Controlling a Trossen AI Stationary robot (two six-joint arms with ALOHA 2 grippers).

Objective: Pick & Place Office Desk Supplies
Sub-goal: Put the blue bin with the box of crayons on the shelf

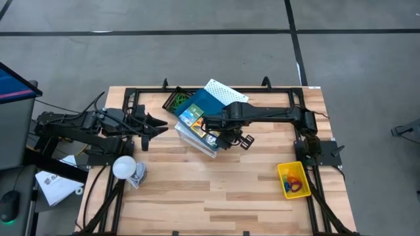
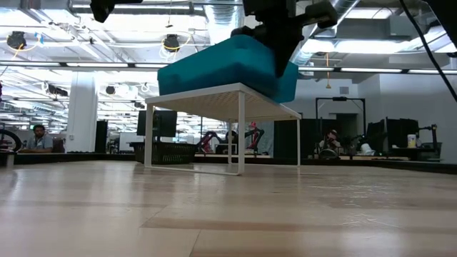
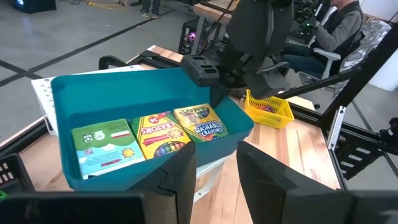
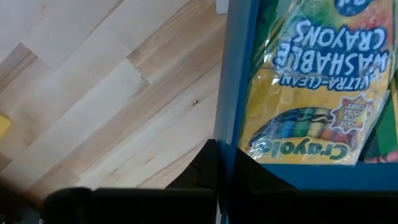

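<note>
A blue tray (image 1: 200,105) holds three crayon packs (image 3: 152,137) and sits tilted on a white wire rack (image 2: 228,96). My right gripper (image 1: 220,134) is shut on the tray's wall beside the washable-crayons pack (image 4: 323,81). My left gripper (image 3: 216,155) is open and hovers left of the tray, pointing at it and touching nothing. A black mesh tray (image 1: 176,99) with green rubber bands lies at the far edge. A yellow tray (image 1: 293,179) with orange and blue bands stands near the right edge. My right gripper holds the blue tray by its side wall (image 4: 227,93), near the corner on the table's right side. The wall runs between the two fingers, with one finger (image 4: 208,163) outside it. The fingers come from above. The tray stays tilted, its underside on the white rack (image 2: 214,91).
A white round bulb-like object (image 1: 125,167) lies near the left arm's base. A black frame rail (image 1: 216,88) borders the far edge and sides of the table. Bare wood stretches across the table's near half (image 1: 210,196). People sit at desks in the room beyond.
</note>
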